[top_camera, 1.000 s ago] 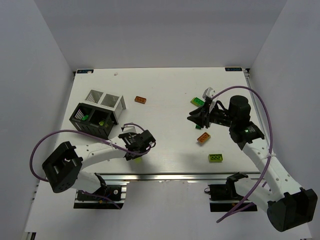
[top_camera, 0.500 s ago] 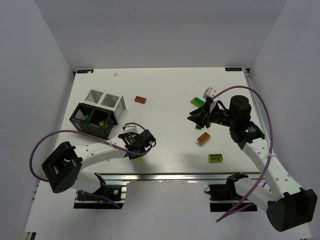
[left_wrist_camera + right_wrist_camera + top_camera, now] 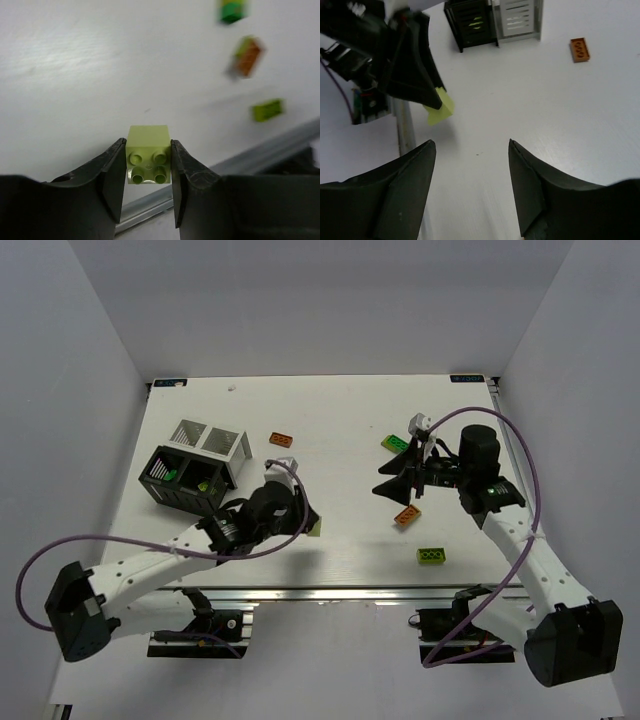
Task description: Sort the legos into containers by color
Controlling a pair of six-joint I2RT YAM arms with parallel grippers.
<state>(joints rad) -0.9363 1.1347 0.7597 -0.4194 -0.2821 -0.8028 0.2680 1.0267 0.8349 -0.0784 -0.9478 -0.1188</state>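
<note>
Left end effector [image 3: 148, 146] clamped on lime brick [image 3: 148, 160] (studs facing camera), right end effector [image 3: 472, 150] spread wide, empty

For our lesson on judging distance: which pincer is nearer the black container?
Left. The left pincer, gripping a lime brick, is a short way right of the black container; the right pincer, open, is farther right, beyond the left one.

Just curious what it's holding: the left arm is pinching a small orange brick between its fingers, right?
Not orange. The brick pinched in the left gripper is pale lime green, as the left wrist view shows; the rest is right.
</note>
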